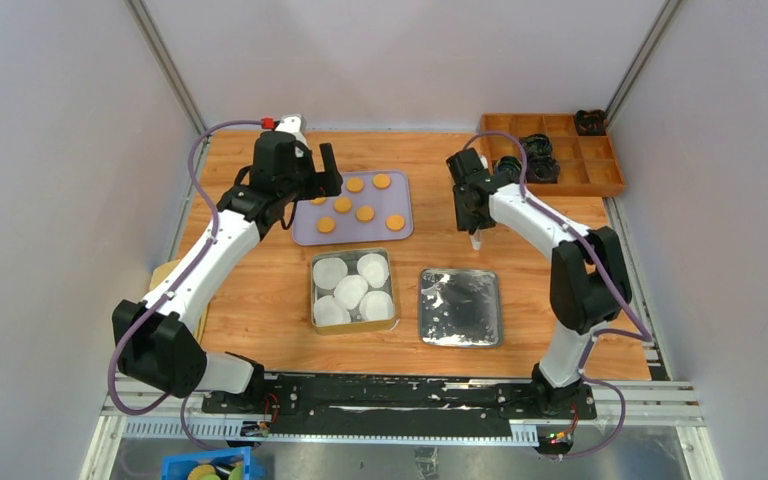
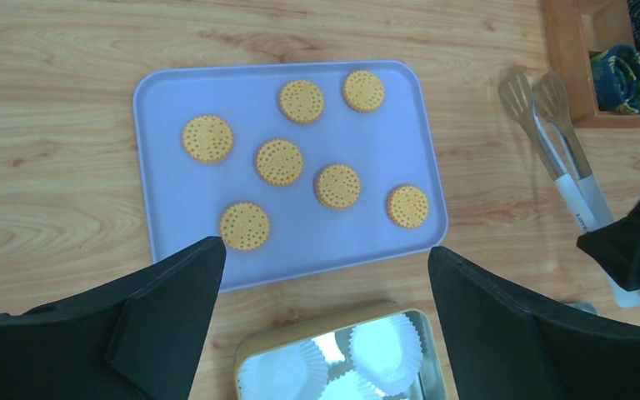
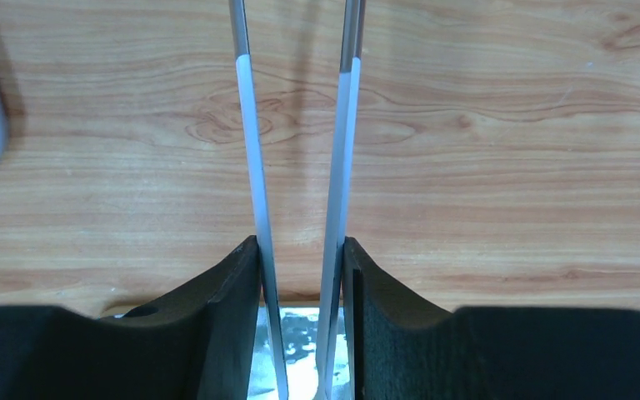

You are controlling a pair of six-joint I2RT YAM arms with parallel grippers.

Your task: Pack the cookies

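Note:
Several round orange-tan cookies [image 2: 279,161] lie on a lavender tray [image 2: 167,100], which also shows in the top view [image 1: 400,190] with the cookies [image 1: 365,213]. My left gripper [image 2: 325,247] hovers above the tray's back left corner, open and empty; it also shows in the top view [image 1: 312,178]. My right gripper [image 3: 300,246] is shut on a pair of metal tongs with white handles [image 3: 254,167], right of the tray. The tongs [image 2: 550,125] point away, low over the wood. The right gripper [image 1: 470,215] hides most of the tongs in the top view.
An open gold tin [image 1: 313,300] holding white paper liners [image 1: 351,290] stands in front of the tray. Its silver lid [image 1: 460,307] lies to the right. A wooden compartment box [image 1: 560,150] with dark items sits at the back right.

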